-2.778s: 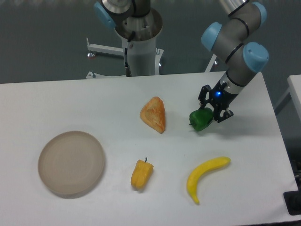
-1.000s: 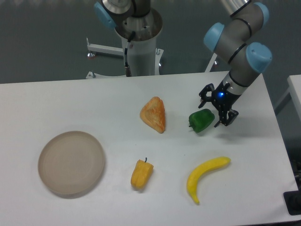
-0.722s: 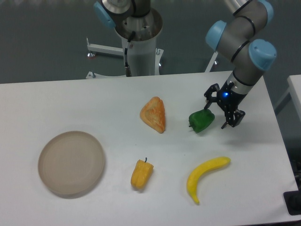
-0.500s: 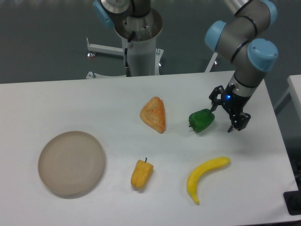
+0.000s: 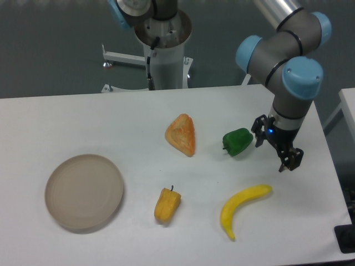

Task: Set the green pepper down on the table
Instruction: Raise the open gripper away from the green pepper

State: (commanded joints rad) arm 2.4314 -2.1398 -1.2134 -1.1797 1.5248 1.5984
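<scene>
The green pepper [image 5: 238,142] is small, glossy and dark green. It rests on the white table [image 5: 66,119] right of centre, free of the gripper. My gripper [image 5: 276,152] is open and empty. It hangs just right of the pepper, well above the tabletop, with a gap between its near finger and the pepper.
A triangular pastry [image 5: 181,134] lies left of the pepper. A banana [image 5: 242,209] lies in front of the gripper. A yellow-orange pepper [image 5: 166,204] sits at front centre. A round beige plate [image 5: 84,191] sits at the left. The table's right edge is close to the gripper.
The gripper has let go of the green pepper, opened, and moved away to the right and toward the front. The pepper stays where it was set down.
</scene>
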